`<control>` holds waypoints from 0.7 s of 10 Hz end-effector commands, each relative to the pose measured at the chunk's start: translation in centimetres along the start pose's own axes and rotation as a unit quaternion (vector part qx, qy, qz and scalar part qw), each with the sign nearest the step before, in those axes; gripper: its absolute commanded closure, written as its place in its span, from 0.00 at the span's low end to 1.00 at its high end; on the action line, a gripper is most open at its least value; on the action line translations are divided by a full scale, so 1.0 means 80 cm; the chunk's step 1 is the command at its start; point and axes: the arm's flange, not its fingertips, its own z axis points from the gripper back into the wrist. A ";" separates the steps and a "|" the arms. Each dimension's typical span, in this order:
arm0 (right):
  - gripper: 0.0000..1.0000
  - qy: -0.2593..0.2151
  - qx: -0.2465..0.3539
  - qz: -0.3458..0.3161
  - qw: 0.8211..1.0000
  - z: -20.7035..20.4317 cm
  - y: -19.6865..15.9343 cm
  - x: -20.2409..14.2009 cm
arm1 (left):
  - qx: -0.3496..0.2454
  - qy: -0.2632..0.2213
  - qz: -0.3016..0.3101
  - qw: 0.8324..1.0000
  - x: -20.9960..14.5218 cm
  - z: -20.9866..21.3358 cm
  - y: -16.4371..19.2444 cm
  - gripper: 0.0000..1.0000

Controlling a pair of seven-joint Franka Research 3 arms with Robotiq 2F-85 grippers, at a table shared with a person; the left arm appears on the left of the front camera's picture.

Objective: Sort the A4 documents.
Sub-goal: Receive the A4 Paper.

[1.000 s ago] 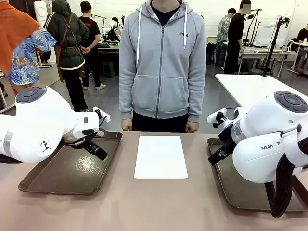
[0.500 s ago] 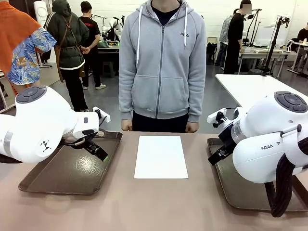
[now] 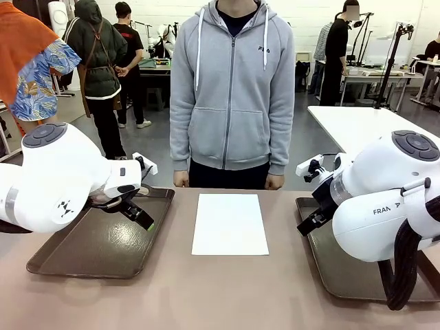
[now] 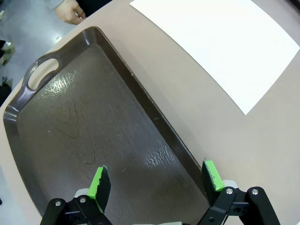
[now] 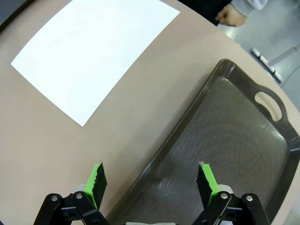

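Observation:
A plain white A4 document (image 3: 229, 223) lies flat in the middle of the table, between two dark brown trays. My left gripper (image 3: 141, 216) hovers open over the right edge of the left tray (image 3: 75, 251), with nothing between its fingers. In the left wrist view my left gripper (image 4: 155, 180) is spread wide above the tray (image 4: 84, 126), and the document (image 4: 225, 42) lies beyond its rim. My right gripper (image 5: 151, 182) is open and empty above the left edge of the right tray (image 5: 225, 136), with the document (image 5: 93, 51) off to the side.
A person in a grey hoodie (image 3: 230, 89) stands at the far edge, hands (image 3: 181, 180) resting by the table. One hand (image 4: 70, 11) is near the left tray's handle, the other hand (image 5: 229, 16) near the right tray (image 3: 337, 271). Both trays hold nothing.

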 end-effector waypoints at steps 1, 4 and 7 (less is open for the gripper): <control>0.00 0.000 0.000 0.000 1.000 0.000 0.000 0.000 | 0.000 0.000 0.000 1.000 0.000 0.000 0.000 0.00; 0.00 -0.022 0.005 -0.042 0.999 0.035 -0.019 -0.021 | 0.004 -0.006 0.030 1.000 -0.022 0.048 0.026 0.00; 0.00 -0.064 0.024 -0.084 0.994 0.126 -0.070 -0.060 | -0.053 -0.017 0.063 0.996 -0.049 0.111 0.043 0.00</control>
